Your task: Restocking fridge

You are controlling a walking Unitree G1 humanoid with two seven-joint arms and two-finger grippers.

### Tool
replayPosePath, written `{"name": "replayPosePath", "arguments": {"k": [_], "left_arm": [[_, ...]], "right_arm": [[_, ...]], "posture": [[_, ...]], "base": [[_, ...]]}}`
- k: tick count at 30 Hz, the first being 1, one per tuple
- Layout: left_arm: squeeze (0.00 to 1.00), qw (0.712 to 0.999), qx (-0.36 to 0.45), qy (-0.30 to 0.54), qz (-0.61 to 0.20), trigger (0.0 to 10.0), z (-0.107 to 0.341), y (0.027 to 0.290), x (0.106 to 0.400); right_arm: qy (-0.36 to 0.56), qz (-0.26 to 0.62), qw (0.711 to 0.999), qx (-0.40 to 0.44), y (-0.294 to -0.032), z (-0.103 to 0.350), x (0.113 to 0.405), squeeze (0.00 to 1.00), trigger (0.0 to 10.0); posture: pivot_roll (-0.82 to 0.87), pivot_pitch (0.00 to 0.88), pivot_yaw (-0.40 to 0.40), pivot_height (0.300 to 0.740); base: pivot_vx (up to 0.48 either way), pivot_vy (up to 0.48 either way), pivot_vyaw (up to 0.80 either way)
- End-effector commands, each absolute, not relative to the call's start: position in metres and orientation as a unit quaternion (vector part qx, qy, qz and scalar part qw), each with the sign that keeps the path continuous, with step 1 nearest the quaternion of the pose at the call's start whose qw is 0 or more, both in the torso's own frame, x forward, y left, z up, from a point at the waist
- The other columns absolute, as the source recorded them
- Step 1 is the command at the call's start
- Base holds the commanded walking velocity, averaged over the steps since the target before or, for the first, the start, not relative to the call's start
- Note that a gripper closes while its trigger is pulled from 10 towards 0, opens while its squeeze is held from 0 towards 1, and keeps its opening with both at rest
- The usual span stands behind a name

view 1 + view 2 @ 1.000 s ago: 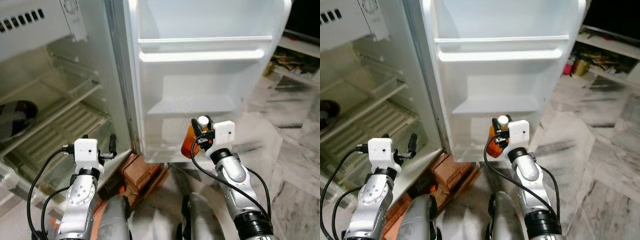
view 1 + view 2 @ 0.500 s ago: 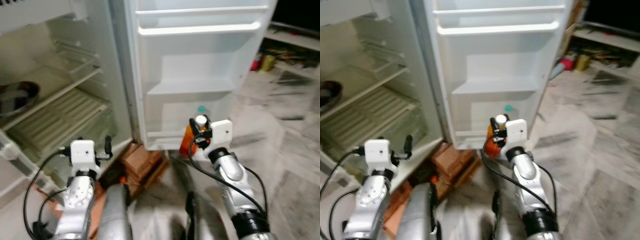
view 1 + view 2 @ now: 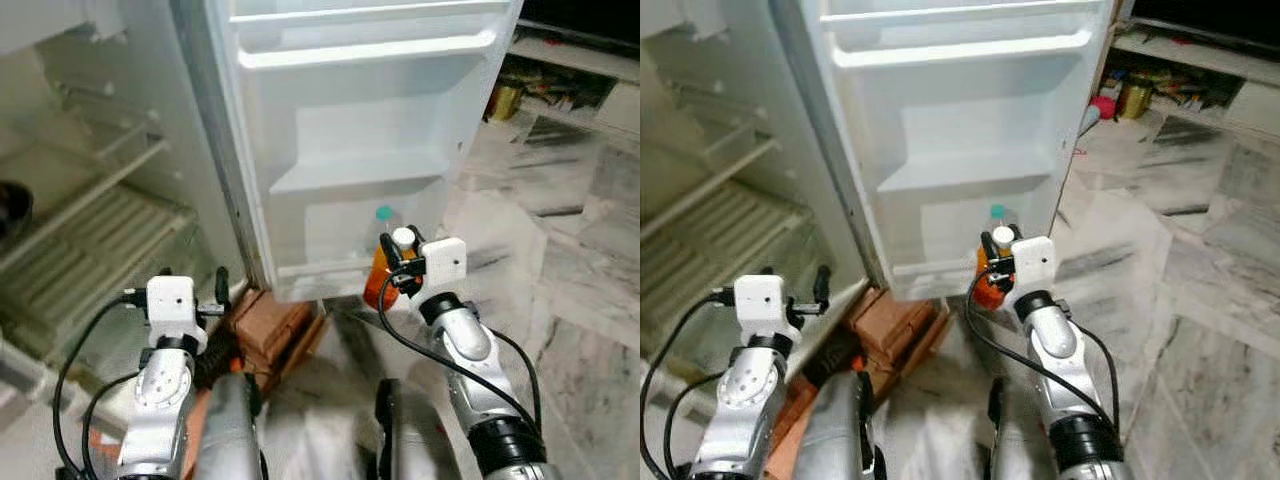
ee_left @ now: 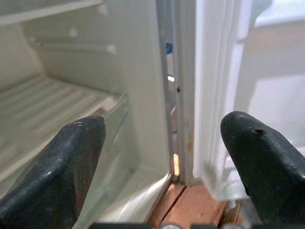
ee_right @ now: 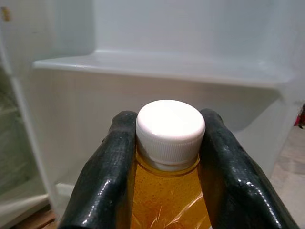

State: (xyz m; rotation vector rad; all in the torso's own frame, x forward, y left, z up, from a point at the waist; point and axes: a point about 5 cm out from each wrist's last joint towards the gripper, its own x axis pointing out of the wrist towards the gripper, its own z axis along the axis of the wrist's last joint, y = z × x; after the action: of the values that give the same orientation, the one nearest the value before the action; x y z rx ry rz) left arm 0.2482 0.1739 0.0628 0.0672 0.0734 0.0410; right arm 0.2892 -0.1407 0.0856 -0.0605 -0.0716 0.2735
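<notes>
The fridge stands open, its white door [image 3: 360,100] facing me with a middle shelf [image 3: 350,175] and a bottom shelf [image 3: 320,268]. My right gripper [image 3: 396,262] is shut on an orange drink bottle [image 3: 377,283] with a white cap [image 5: 170,131], held upright just in front of the bottom shelf. The black fingers [image 5: 112,176] clamp the neck below the cap. A green-capped bottle [image 3: 383,213] stands in the bottom door shelf behind it. My left gripper [image 3: 221,290] is open and holds nothing, low by the fridge's hinge edge [image 4: 183,95].
A ribbed shelf is in the fridge cabinet at left, with a dark bowl [image 3: 8,205] at the picture's edge. Bricks [image 3: 272,322] prop the fridge's base. A marble floor [image 3: 570,300] spreads to the right, and a low cluttered shelf [image 3: 560,95] stands at far right.
The camera has shifted, so the fridge interior slid left and the door's bottom shelf with the green-capped bottle came into view. Both arms have moved lower; the right still grips the orange bottle.
</notes>
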Motion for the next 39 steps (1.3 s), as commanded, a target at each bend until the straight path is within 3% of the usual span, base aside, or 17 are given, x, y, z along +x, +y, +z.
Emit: {"name": "replayPosePath", "arguments": {"k": [1,13,24,32,39], "left_arm": [[0.0,0.999,0.039,0.03,0.021,10.0,0.066,0.177,0.249],[0.0,0.999,0.035,0.032,0.02,10.0,0.066,0.177,0.25],[0.0,0.999,0.033,0.034,0.023,10.0,0.065,0.176,0.248],[0.0,0.998,0.039,0.041,0.029,10.0,0.067,0.184,0.237],[0.0,0.997,0.055,0.031,0.04,10.0,0.086,0.201,0.221]], "right_arm": [[-0.063,0.145,0.987,-0.032,-0.136,0.096,0.292,0.0,10.0],[-0.069,0.161,0.984,-0.038,-0.132,0.097,0.292,0.0,10.0],[-0.063,0.169,0.983,-0.033,-0.129,0.094,0.29,0.0,10.0],[-0.062,0.206,0.976,-0.03,-0.111,0.091,0.288,0.0,10.0],[-0.087,0.236,0.966,-0.055,-0.098,0.103,0.299,0.0,10.0]], "posture": [[-0.01,0.007,0.006,0.589],[-0.01,0.005,0.005,0.589],[0.0,0.013,-0.001,0.589],[0.03,0.077,-0.001,0.554],[0.09,0.188,0.013,0.554]], "base": [[0.334,0.0,0.0],[0.312,0.0,0.0],[0.0,0.0,0.0],[0.0,0.0,0.0],[0.0,0.0,0.0]]}}
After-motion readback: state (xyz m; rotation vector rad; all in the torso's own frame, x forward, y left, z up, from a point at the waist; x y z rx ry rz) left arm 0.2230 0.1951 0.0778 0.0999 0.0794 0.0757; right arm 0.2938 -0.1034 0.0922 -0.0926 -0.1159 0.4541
